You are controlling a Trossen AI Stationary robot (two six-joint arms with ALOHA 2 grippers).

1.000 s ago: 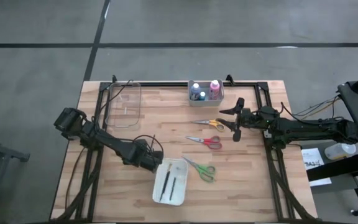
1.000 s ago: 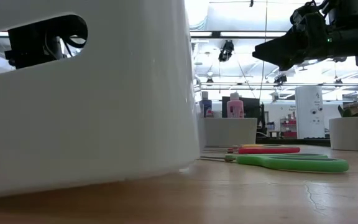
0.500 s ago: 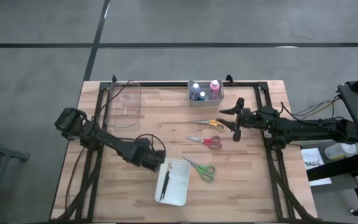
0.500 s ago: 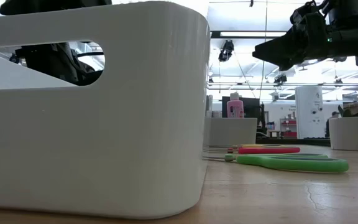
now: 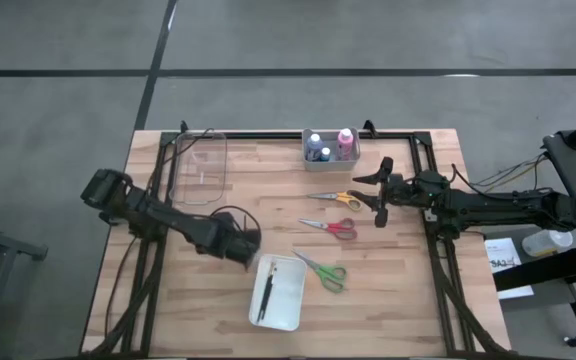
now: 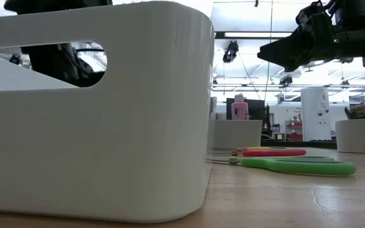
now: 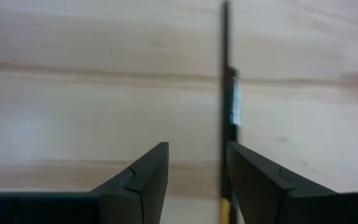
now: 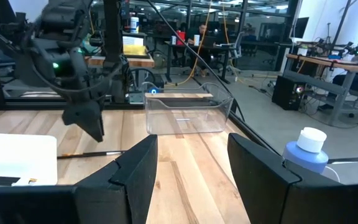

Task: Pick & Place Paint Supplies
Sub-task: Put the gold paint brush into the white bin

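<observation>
My left gripper points down at the table beside the white tray's far left corner, open. A thin dark brush lies flat on the wood below it, along the inner edge of one finger; I cannot tell if they touch. More brushes lie in the tray. Orange, red and green scissors lie flat mid-table. Capped bottles stand in a small bin at the far edge. My right gripper hovers open, level, beside the scissors.
A clear container stands at the far left. In the low view the white tray fills the near left, with the green scissors to its right. A blue bottle with a white cap stands beside my right gripper.
My left gripper has risen and drawn a little toward the far edge, away from the white tray. The tray, tipped up on one side and slanted a second ago, has dropped flat, turned squarer to the table, and stands slightly farther right. My right arm has kept still.
</observation>
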